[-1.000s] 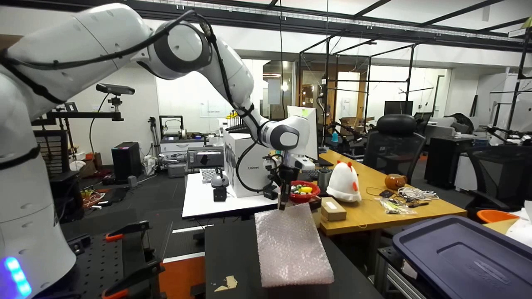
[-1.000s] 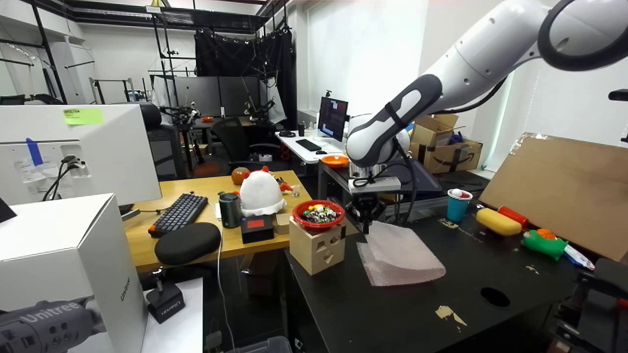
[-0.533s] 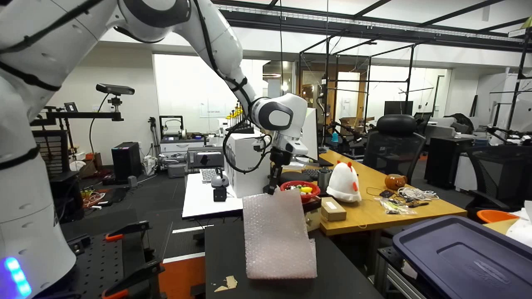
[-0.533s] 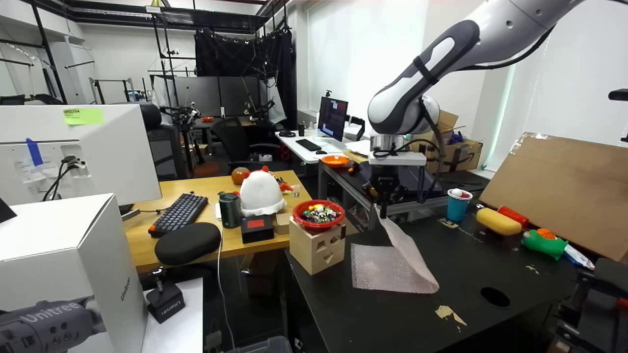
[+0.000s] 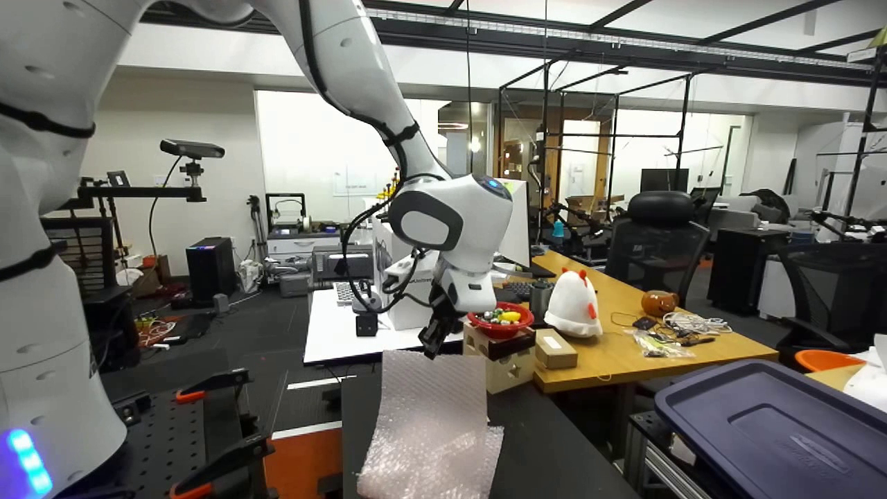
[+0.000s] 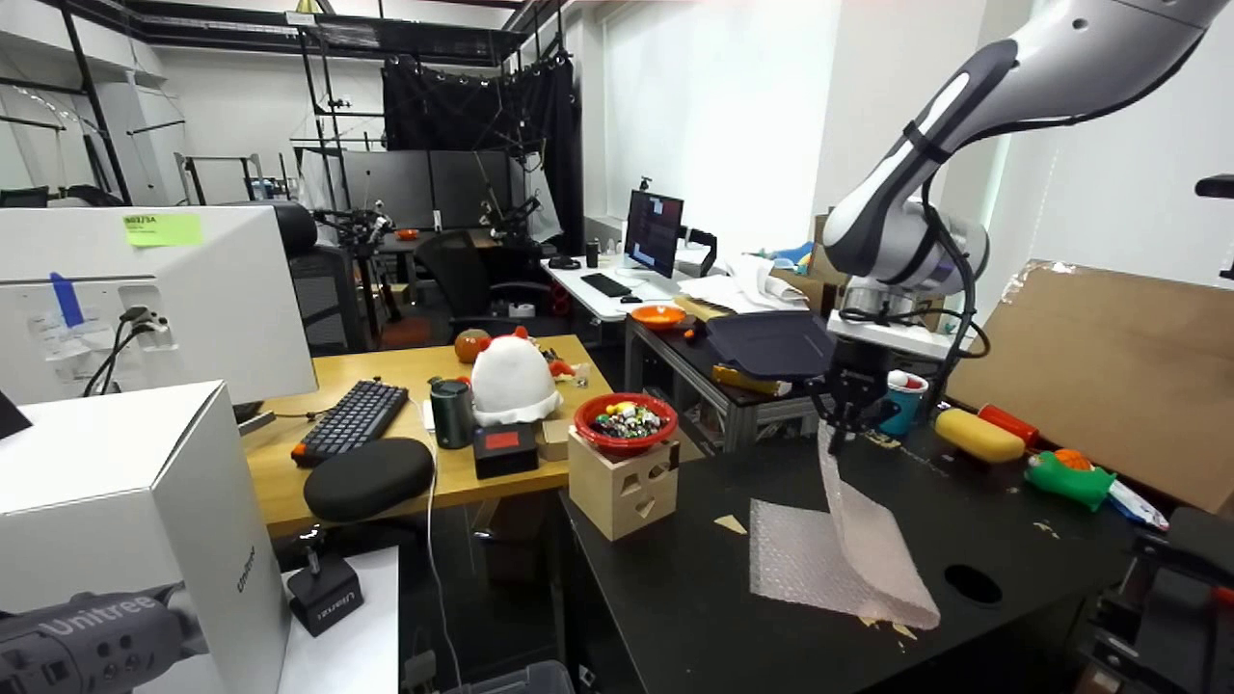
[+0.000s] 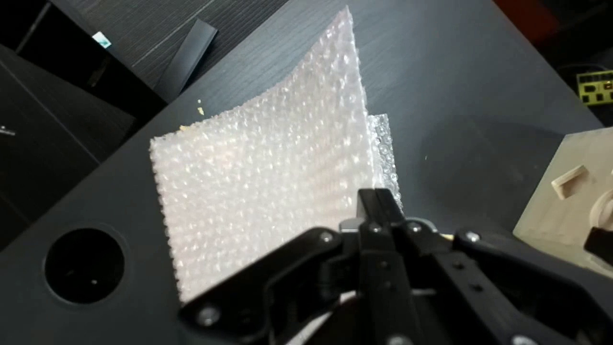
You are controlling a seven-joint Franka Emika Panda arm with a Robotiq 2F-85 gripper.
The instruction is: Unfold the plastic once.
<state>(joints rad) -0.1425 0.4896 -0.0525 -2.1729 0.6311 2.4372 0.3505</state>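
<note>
The jaws are together, clamped on the plastic (image 6: 882,554) at an edge of its upper layer. In an exterior view, the lower layer lies flat on the surface (image 6: 713,617); the upper layer rises from a fold at the right to the jaws. A box (image 6: 609,496), bearing a bowl (image 6: 605,444), stands left of the plastic, apart from it. Just right of the fold is a hole (image 6: 974,583) in the surface. A cup (image 6: 898,414) stands at the far side, partly hidden.
</note>
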